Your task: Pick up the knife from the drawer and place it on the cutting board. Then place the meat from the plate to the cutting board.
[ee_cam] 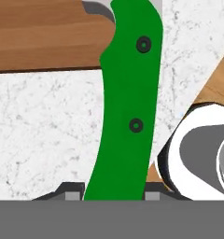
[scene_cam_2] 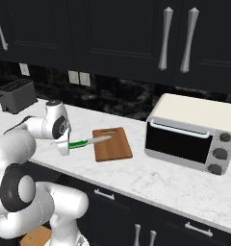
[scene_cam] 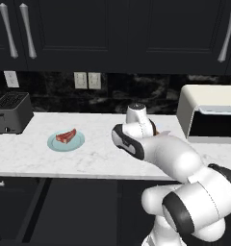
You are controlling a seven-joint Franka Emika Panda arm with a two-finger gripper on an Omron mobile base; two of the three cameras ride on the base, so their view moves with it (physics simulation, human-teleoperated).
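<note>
My gripper (scene_cam_2: 65,145) is shut on the green handle of the knife (scene_cam_2: 88,141), which it holds level just above the counter. The silver blade points right and its tip reaches over the left edge of the brown cutting board (scene_cam_2: 113,145). In the hand view the green handle of the knife (ee_cam: 128,102) rises between my gripper's (ee_cam: 113,191) fingertips toward the cutting board (ee_cam: 39,37). The red meat (scene_cam: 66,136) lies on the light blue plate (scene_cam: 54,143) at the counter's left. The dark drawer (scene_cam: 74,211) looks pulled out below the counter front.
A black toaster (scene_cam: 11,113) stands at the far left against the wall. A cream toaster oven (scene_cam_2: 189,134) sits right of the board. Black upper cabinets with long handles hang overhead. My own arm (scene_cam: 175,163) crosses the counter front.
</note>
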